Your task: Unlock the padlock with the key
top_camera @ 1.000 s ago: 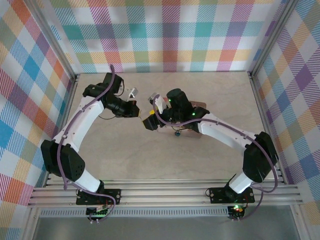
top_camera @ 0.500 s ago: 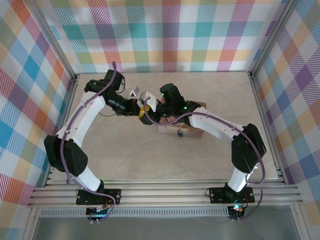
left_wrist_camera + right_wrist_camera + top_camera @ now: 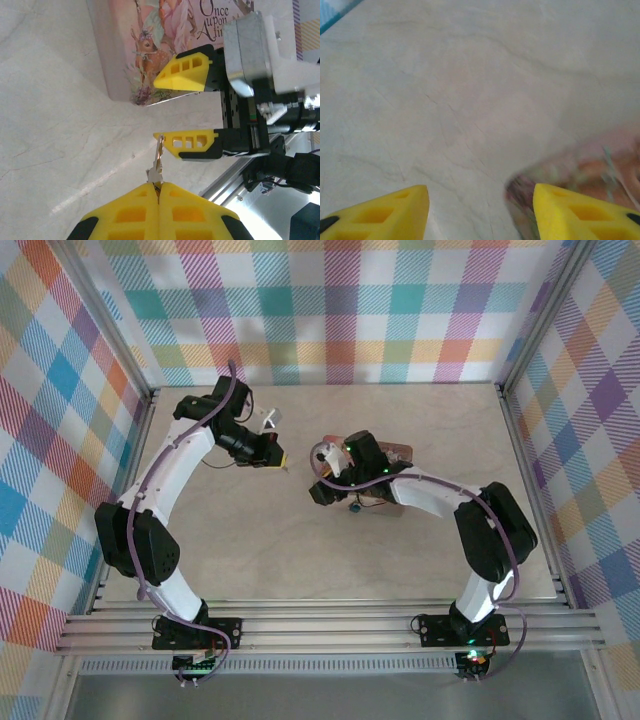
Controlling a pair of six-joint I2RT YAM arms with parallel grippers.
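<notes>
The left gripper (image 3: 158, 186) is pinching the key (image 3: 159, 159) between closed fingers at the bottom of its wrist view, with the blade pointing up. The right gripper (image 3: 172, 107) is standing wide with nothing between its 2 fingers, hovering by the corner of the pink tin (image 3: 135, 45) on the counter (image 3: 250, 540). In the top view the padlock (image 3: 354, 507) is sitting against the tin's lower edge, near center frame.
</notes>
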